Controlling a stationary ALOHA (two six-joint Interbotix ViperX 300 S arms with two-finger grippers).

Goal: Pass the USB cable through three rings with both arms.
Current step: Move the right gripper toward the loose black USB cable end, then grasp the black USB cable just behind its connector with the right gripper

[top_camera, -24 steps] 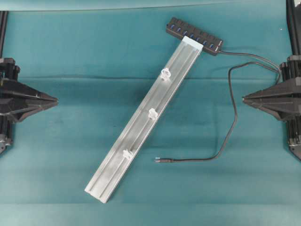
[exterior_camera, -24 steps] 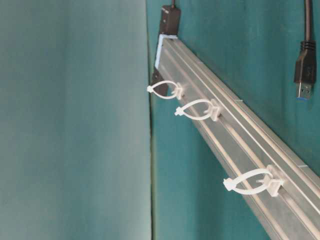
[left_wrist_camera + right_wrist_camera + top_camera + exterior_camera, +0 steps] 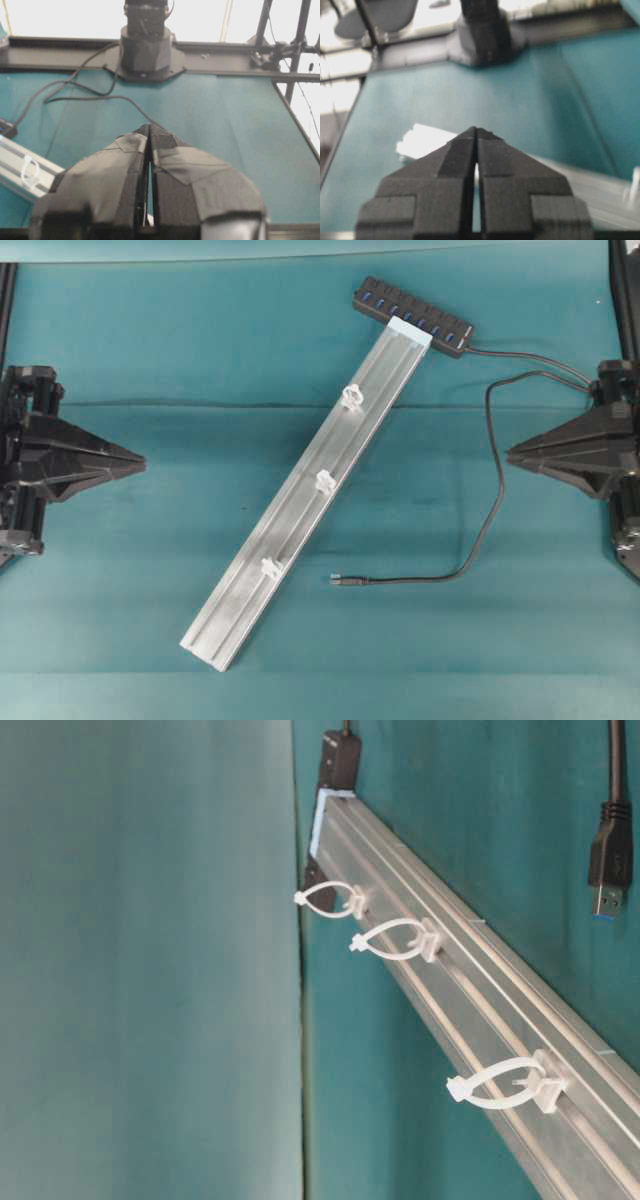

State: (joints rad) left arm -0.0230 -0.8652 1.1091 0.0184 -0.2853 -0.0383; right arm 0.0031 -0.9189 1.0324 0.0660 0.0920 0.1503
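From overhead, nothing is threaded yet: the USB cable [image 3: 488, 502] is lying loose on the worktop [image 3: 180, 360], its plug [image 3: 340, 580] sitting just right of the rail [image 3: 300, 510], and the three rings [image 3: 325, 480] are standing empty along it. The left gripper [image 3: 140, 462] and right gripper [image 3: 512, 452] are waiting at the edges, well apart from everything. Next, I'd judge, one arm needs opening up and reaching for that plug.

At table level, each loop [image 3: 392, 940] is showing clear and open; the plug [image 3: 608, 870] is lying off to the side.

Left wrist: jaws pressed together, holding nothing.

Right wrist: jaws likewise closed and empty, rail blurred beyond
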